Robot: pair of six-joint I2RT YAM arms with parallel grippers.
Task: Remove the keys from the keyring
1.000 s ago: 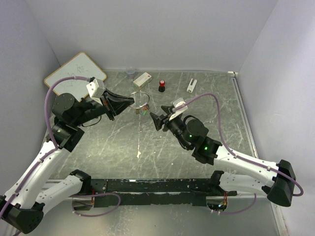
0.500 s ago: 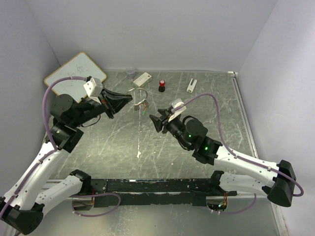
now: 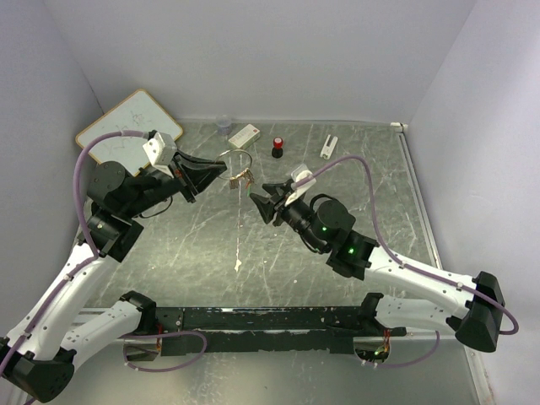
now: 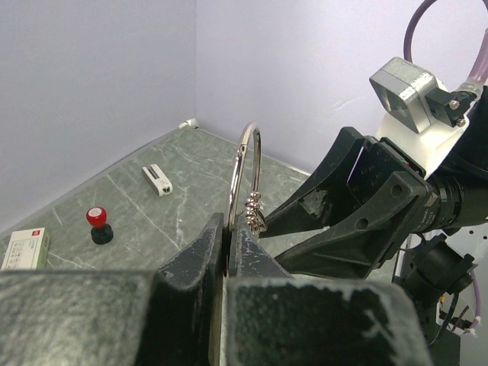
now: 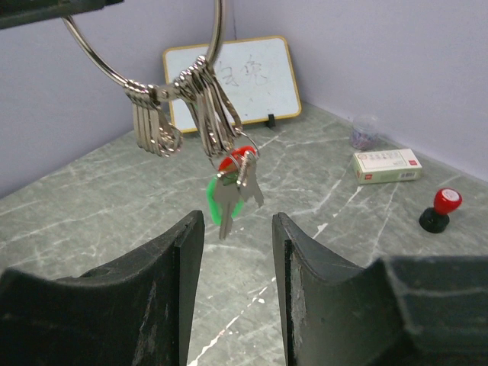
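The left gripper point(image 4: 227, 242) is clenched on the rim of the keyring point(image 4: 239, 164), holding it on edge, clear of the table. The red- and green-headed keys point(image 5: 231, 185) dangle from it among small split rings, just ahead of the right gripper point(image 5: 237, 225), whose jaws are parted (nothing held). Closing here might catch the split rings too, or tug the keyring out of that thin grip.

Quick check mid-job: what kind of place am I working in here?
Probably a lab test cell, not a home or shop: plain walls box in a marbled table, a black rail spans its near edge, and props like a small whiteboard and a red-capped stamp lie about.
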